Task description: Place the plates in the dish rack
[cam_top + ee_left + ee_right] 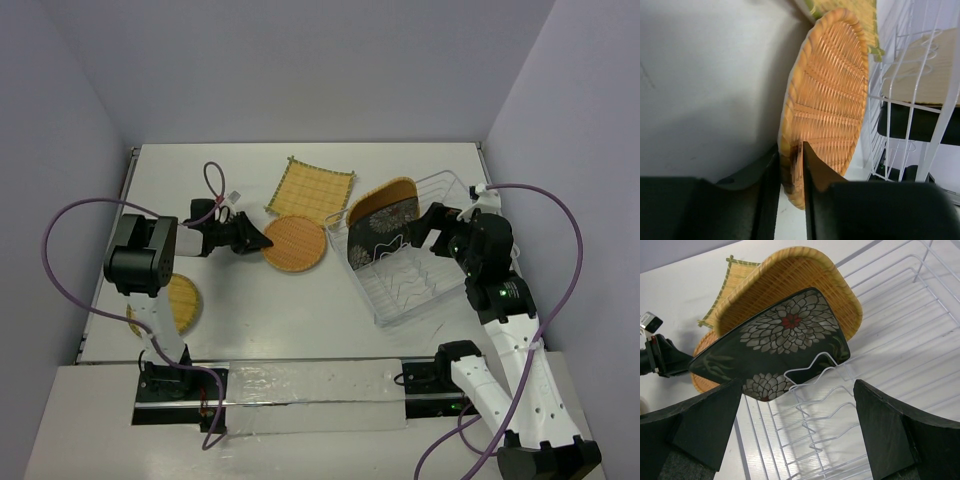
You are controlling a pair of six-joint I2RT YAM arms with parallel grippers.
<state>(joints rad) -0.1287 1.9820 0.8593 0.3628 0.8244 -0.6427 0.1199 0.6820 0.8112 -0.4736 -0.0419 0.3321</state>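
Woven bamboo makes up four of the five plates, and the fifth is dark with white flower-like patterning and a red centre. Two stand in the dish rack at its left end: the dark plate leans among the zigzag tines, and the rounded-square bamboo plate leans right behind it, touching its back. The other three are outside the rack. The fringed square plate lies flat on the white table, near the rack's far left corner. One round plate lies just in front of it, overlapping its near edge. The second round plate lies well apart at the left, partly hidden under the left arm.

The left gripper pinches the rim of the round plate beside the rack, one finger on each face of the weave (whether the plate is clear of the table cannot be told). The right gripper hangs over the rack with its fingers spread wide, grasping nothing, and the dark plate stands just beyond them.

A small white tag sits by the left wrist, and any marking on it is too small to read. Two purple cables loop from the arms, one each.
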